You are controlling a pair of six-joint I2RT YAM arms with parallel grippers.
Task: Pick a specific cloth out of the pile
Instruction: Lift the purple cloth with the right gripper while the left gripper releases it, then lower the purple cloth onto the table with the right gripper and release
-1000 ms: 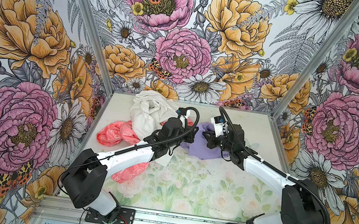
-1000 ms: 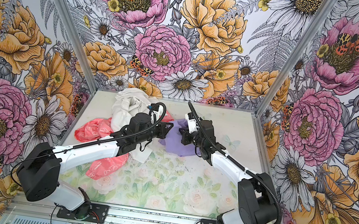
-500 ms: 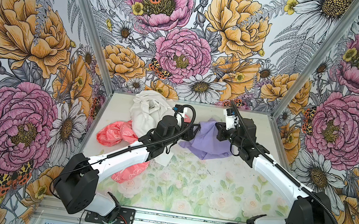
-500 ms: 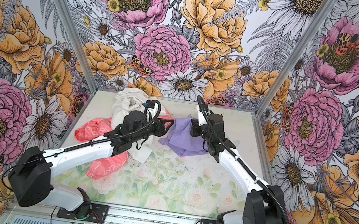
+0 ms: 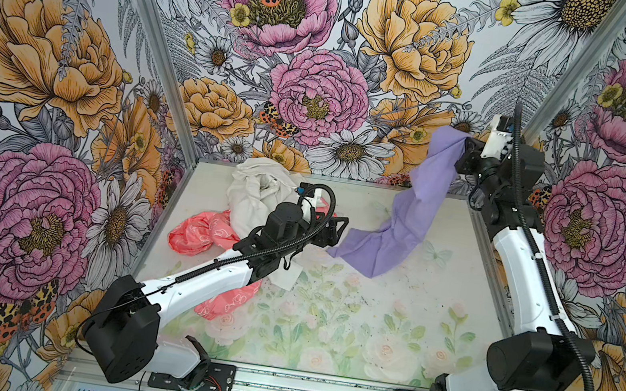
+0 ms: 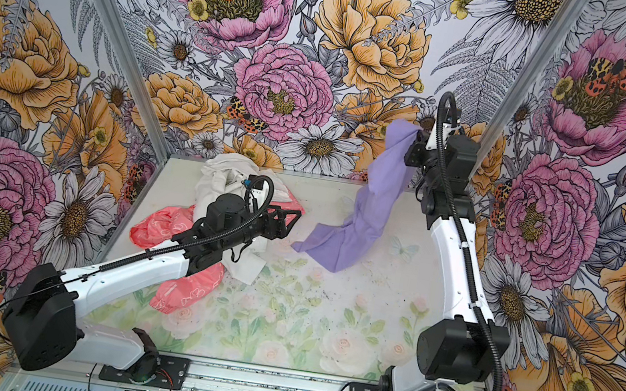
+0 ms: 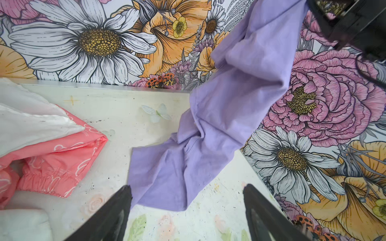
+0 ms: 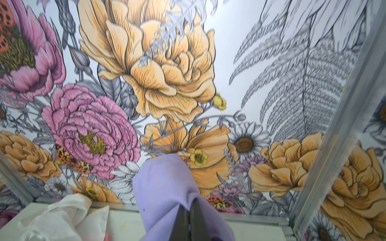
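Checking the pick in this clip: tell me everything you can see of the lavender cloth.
The lavender cloth is plain, soft, creased fabric. One end is pinched in the shut jaws of the right gripper, raised by the back wall. From there it hangs in a twisted drape, its lower end spread on the table, clear of the pile.

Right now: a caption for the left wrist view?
Open left gripper faces the lifted lavender cloth, its tail on the table, clear of the coral-pink cloth and white shirt.
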